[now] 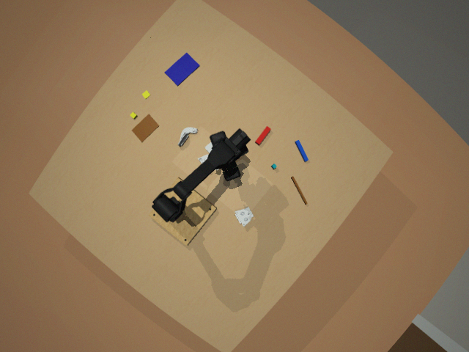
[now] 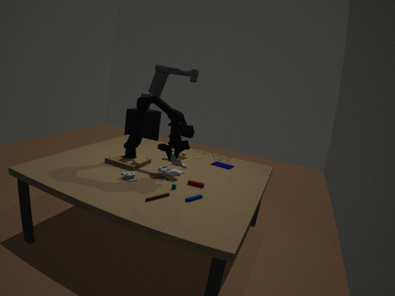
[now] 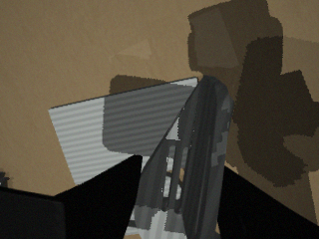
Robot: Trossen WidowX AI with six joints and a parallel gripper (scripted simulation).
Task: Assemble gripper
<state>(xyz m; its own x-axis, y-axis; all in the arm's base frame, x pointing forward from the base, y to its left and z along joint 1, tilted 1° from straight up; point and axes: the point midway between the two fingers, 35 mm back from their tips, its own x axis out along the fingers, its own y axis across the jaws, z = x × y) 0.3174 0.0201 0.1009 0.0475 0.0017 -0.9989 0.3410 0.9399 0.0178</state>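
My gripper [image 2: 173,158] [image 3: 177,169] is shut on one ribbed grey-white jaw [image 3: 204,149]. It holds the jaw above the gripper base, and the jaw hides part of the base in the wrist view. The white gripper base [image 1: 208,147] [image 2: 175,172] [image 3: 77,144] lies on the table, partly under the arm in the top view. Its pins cannot be made out clearly. The other jaw [image 1: 187,133] [image 2: 184,166] lies beyond the base, curved and loose. The white housing plate [image 1: 244,216] [image 2: 128,175] lies apart, on the other side of the arm.
A red bar [image 1: 262,135] [image 2: 195,184], blue bar [image 1: 301,150] [image 2: 194,198], brown stick [image 1: 299,190] [image 2: 157,197] and teal piece [image 1: 273,166] [image 2: 173,186] lie on one side. A brown plate [image 1: 145,127], yellow blocks [image 1: 146,94] [image 1: 133,115] and dark blue plate [image 1: 182,69] [image 2: 222,165] lie on the other.
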